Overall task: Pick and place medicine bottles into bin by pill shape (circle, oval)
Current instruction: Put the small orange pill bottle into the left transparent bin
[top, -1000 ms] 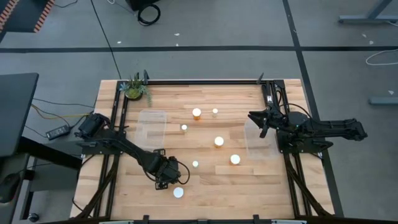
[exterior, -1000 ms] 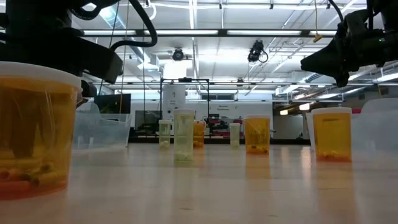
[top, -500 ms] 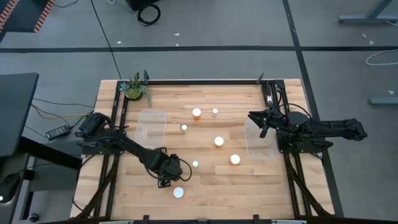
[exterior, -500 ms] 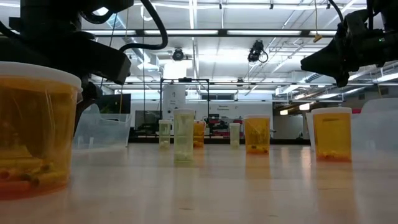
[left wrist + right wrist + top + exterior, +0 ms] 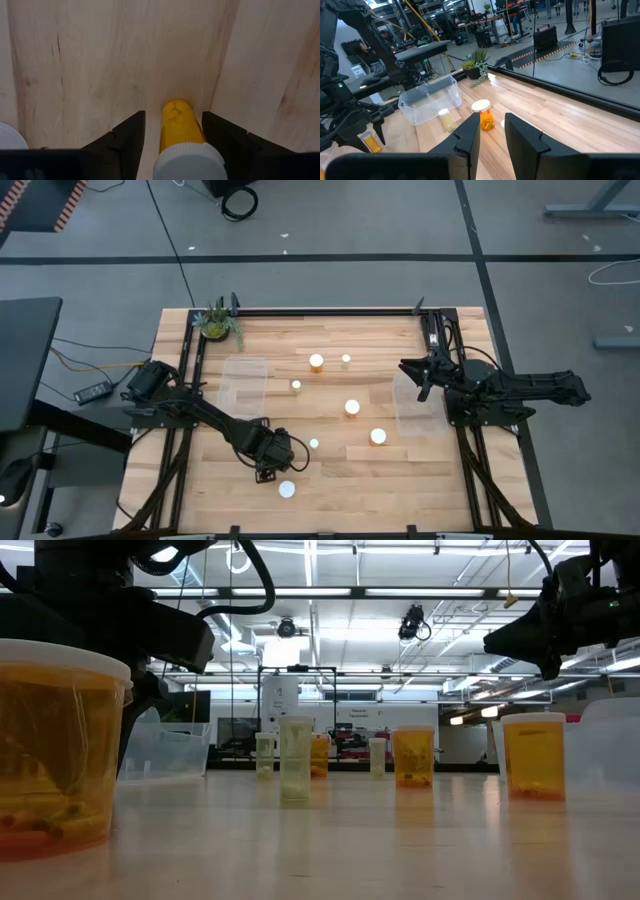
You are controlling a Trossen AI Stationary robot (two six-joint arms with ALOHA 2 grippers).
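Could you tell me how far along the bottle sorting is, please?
Done: nothing; both bins look empty. In hand: left gripper straddles one bottle, not yet gripped. Left: that bottle and seven others on the table. Right gripper waits by its bin.

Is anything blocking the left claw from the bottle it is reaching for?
Nothing visible does. In the left wrist view the left claw already straddles the bottle, one finger on each side with bare wood around it. A second white cap sits off to one side, outside the fingers. The right claw waits by the right bin.
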